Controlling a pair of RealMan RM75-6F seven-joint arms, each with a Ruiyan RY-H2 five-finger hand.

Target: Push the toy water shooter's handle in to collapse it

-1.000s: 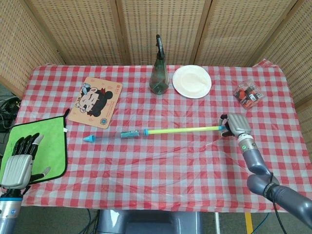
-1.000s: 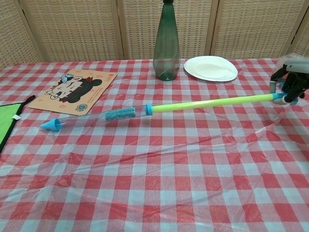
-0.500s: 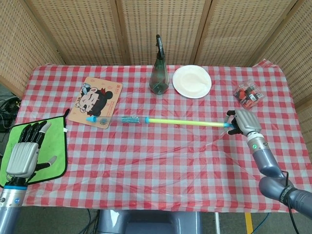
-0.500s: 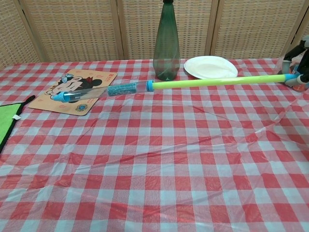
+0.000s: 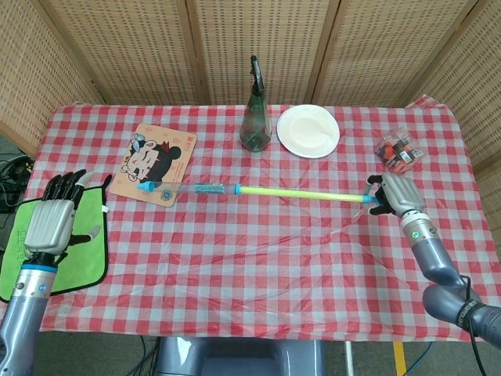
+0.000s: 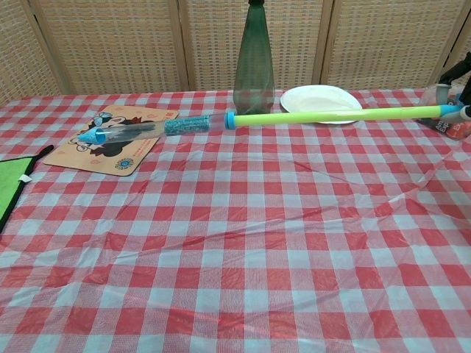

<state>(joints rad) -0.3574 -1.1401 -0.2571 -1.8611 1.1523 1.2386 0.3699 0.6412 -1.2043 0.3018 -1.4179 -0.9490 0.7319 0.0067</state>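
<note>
Above the checked tablecloth (image 5: 258, 258) the toy water shooter (image 5: 250, 190) is held fully drawn out, its blue nozzle tip over the near corner of the cartoon mat (image 5: 153, 163), its yellow-green rod running from in front of the green bottle (image 5: 255, 117) out to the right hand (image 5: 395, 196), which pinches the blue handle end. It looks light, thin and rather slippery, likely to bend or skid if shoved unbraced; the clear barrel near the mat seems the place to steady it. Off the nozzle end, the left hand (image 5: 55, 222) hovers over the green cloth (image 5: 47, 247), fingers straight and slightly apart, holding nothing.
</note>
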